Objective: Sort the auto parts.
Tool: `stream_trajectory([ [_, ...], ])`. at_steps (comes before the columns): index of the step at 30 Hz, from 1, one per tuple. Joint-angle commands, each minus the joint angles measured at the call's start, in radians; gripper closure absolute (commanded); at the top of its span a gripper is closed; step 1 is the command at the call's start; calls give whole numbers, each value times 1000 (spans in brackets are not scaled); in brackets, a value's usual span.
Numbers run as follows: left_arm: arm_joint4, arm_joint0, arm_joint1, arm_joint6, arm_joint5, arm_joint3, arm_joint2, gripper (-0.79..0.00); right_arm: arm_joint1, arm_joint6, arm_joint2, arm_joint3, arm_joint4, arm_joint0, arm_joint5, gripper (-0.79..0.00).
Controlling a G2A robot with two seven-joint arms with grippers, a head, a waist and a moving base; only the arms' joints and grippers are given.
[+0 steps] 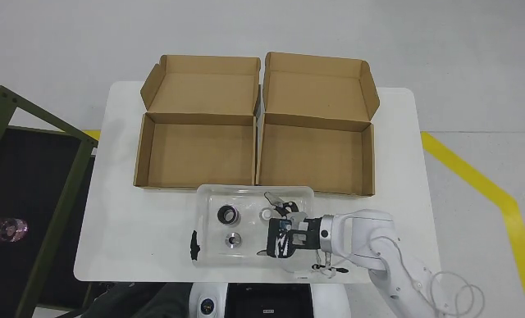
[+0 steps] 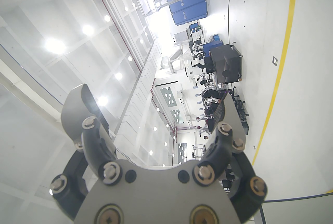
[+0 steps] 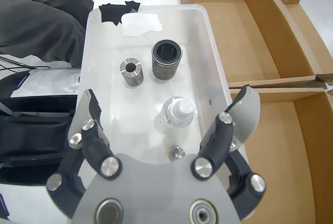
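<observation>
**Right pincer.** The right pincer hangs over the right end of the clear plastic bin. Its fingers are spread wide apart and hold nothing.

**Left pincer.** The left pincer is also spread apart and empty. It is aimed out across the hall, tilted slightly up.

**Bin.** It lies at the near edge of the tabletop, around the middle, with its long axis along that edge. Black tape and a white label sit on its left end wall.

**Parts in the bin.**
- A small metal fitting lies closest under the right pincer. It is partly hidden, so its orientation cannot be told.
- A white plastic part stands about mid-length, toward the far wall, on a clear round base. Its stub points up with a slight tilt.
- A steel bushing is in the left half, by the near wall. It stands on end with its axis vertical and bore up.
- A linear bearing stands beside the bushing but apart from it, toward the far wall. It is taller, also on end, with its open bore facing up.

**Boxes.** Just behind the bin, the left cardboard box and the right cardboard box stand side by side, touching. Their lids are folded back toward the far edge.
</observation>
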Motion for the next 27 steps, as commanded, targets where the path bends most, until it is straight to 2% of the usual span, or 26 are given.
stream_trajectory([
  [1, 0, 0, 0, 0, 0, 0, 0, -785, 0, 8, -9, 12, 5, 10, 2, -785],
  [18, 0, 0, 0, 0, 0, 0, 0, -785, 4, 43, -61, 102, 10, 73, 29, -770],
  [20, 0, 0, 0, 0, 0, 0, 0, -785, 4, 44, -66, 109, 7, 78, 34, -671],
  [21, 0, 0, 0, 0, 0, 0, 0, -785, 5, 44, -68, 112, 5, 80, 37, -576],
  [24, 0, 0, 0, 0, 0, 0, 0, -785, 5, 47, -74, 120, -2, 87, 44, -385],
  [27, 0, 0, 0, 0, 0, 0, 0, -785, 6, 46, -81, 126, -9, 94, 52, -299],
])
